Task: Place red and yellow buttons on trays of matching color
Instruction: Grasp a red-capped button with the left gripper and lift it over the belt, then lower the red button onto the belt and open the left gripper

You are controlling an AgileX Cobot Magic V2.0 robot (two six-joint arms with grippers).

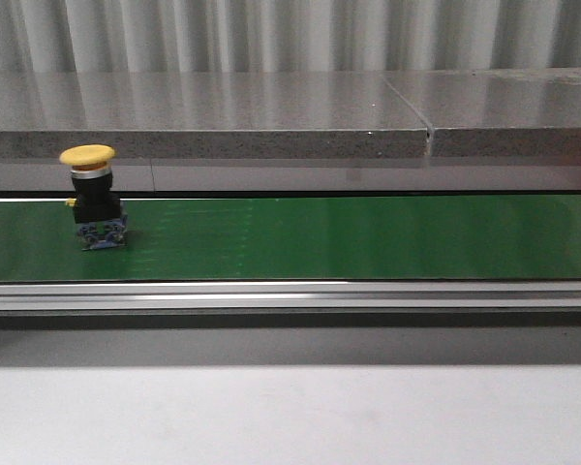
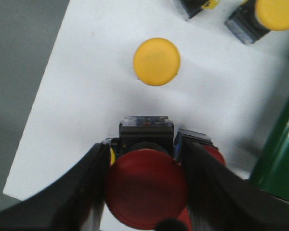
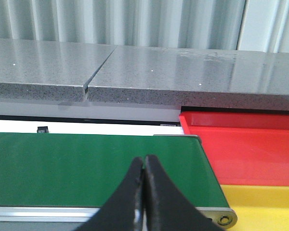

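So: left end effector [image 2: 145, 192] is clamped on a red mushroom-cap push-button [image 2: 145, 195] above a white sheet [image 2: 86, 110], where loose yellow-capped buttons [image 2: 157, 61] sit beyond it. Right end effector [image 3: 144, 192] is pinched closed, empty, over the green conveyor belt [image 3: 86, 168]. Further out, one yellow-capped black-bodied button [image 1: 92, 194] stands upright on the belt. Red tray [image 3: 245, 144] and yellow tray [image 3: 265, 207] show nothing placed in the visible part; sorting looks barely started.

belt [image 1: 349, 237] — glossy green | ledge [image 1: 271, 116] — polished speckled stone | rail [image 1: 290, 295] brushed metal (satin)
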